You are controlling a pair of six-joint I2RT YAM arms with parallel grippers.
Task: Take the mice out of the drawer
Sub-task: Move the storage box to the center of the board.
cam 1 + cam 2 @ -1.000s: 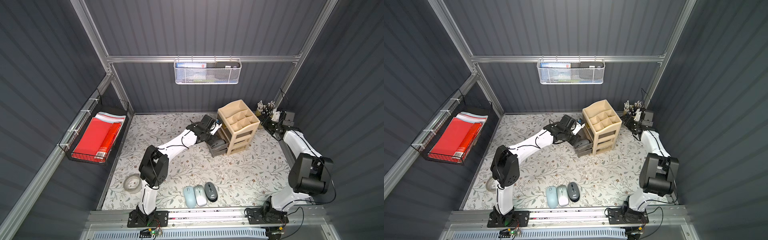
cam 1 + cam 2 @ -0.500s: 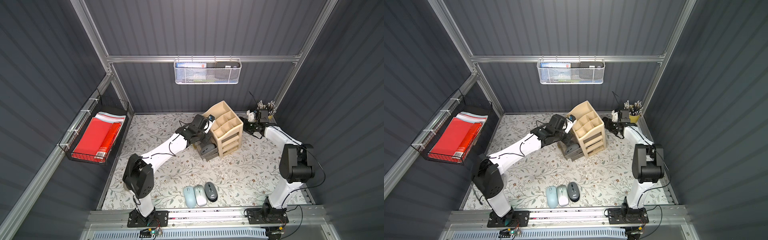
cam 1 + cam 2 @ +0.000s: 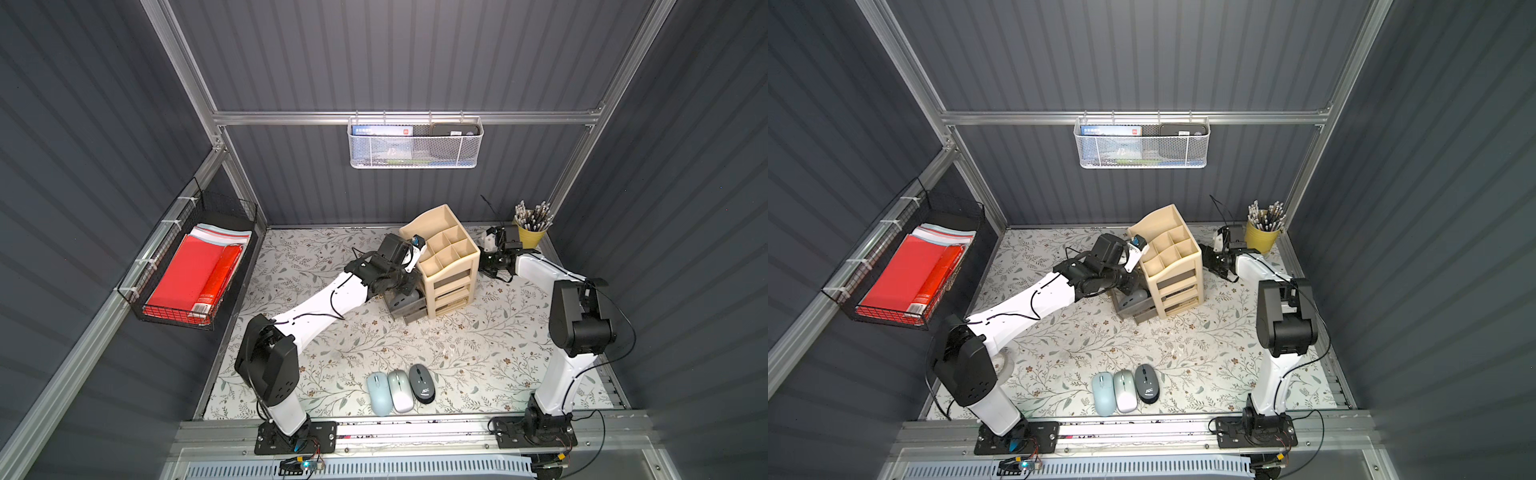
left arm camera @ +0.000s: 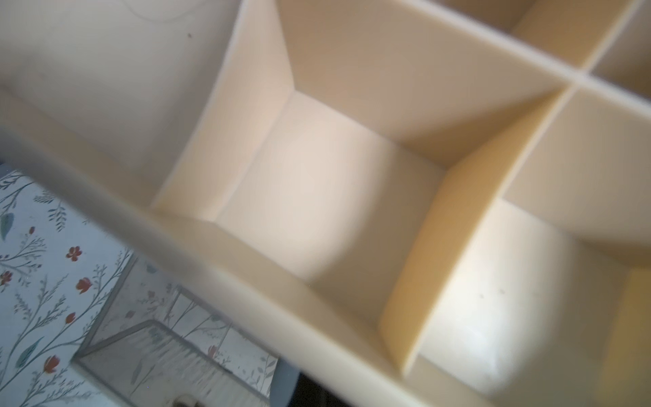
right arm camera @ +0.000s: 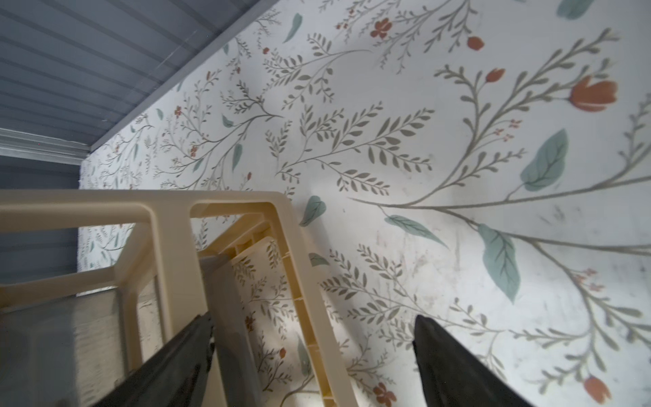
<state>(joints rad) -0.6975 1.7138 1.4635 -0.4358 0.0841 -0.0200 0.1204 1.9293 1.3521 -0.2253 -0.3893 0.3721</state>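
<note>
- Along the near edge of the flowered mat (image 3: 478, 353), three mice lie side by side, out of the drawer: a pale blue mouse (image 3: 379, 394) on the left, a silver mouse (image 3: 400, 390) in the middle, and a dark grey mouse (image 3: 421, 383) with a white logo on the right.
- Farther back, toward the middle, a beige organizer (image 3: 446, 253) stands askew to the walls, its top split into open compartments.
- Its grey drawer (image 3: 398, 311) is pulled out on the left side, and a fourth grey mouse (image 3: 405, 298) lies inside it, seen in both top views.
- The left gripper (image 3: 395, 284) reaches down at this drawer, right above the mouse; its jaws are closed, and its wrist hides whether they pinch anything.
- The left wrist view looks down into the organizer's compartments.
- The right gripper (image 3: 483, 262) sits at the organizer's right side with its jaws spread wide and holding nothing; in the right wrist view one finger (image 5: 183, 356) overlaps the beige frame, while the other is over bare mat.
- A yellow cup (image 3: 530, 237) of pencils stands in the far right corner.
- A white mesh basket (image 3: 415, 143) hangs on the far wall, and a black wire basket (image 3: 195, 270) of red folders on the left wall.
</note>
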